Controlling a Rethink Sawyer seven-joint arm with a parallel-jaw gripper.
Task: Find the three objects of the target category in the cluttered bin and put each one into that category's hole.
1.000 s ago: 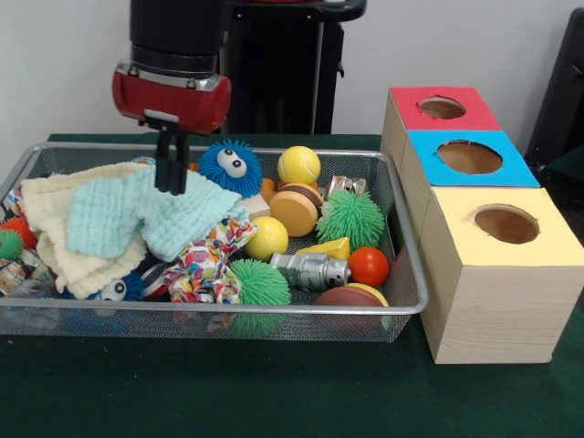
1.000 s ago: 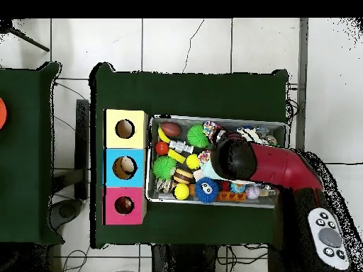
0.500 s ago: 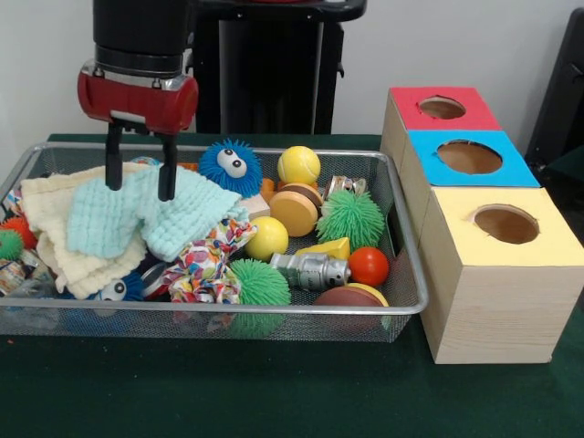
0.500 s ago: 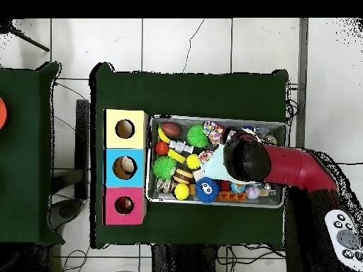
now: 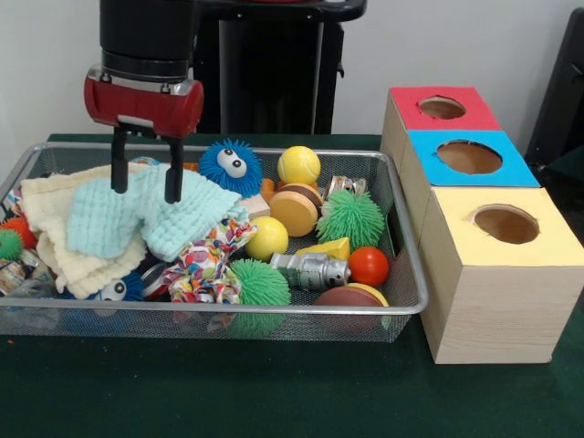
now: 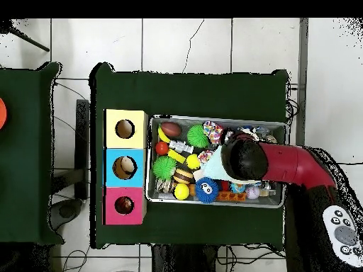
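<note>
A mint green cloth [image 5: 137, 217] lies over a cream cloth [image 5: 64, 233], beside a multicoloured speckled rope toy [image 5: 205, 265]. The fuzzy ball [image 5: 230, 167] is blue, the spiky balls [image 5: 351, 219] green. The boxes' [image 5: 474, 219] tops are red, blue and yellow.

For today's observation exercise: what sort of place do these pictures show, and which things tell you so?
Probably a robotics lab: a robot arm's gripper hangs open over a wire bin of toys, beside a test box with three coloured holes, on a green-covered table.
</note>
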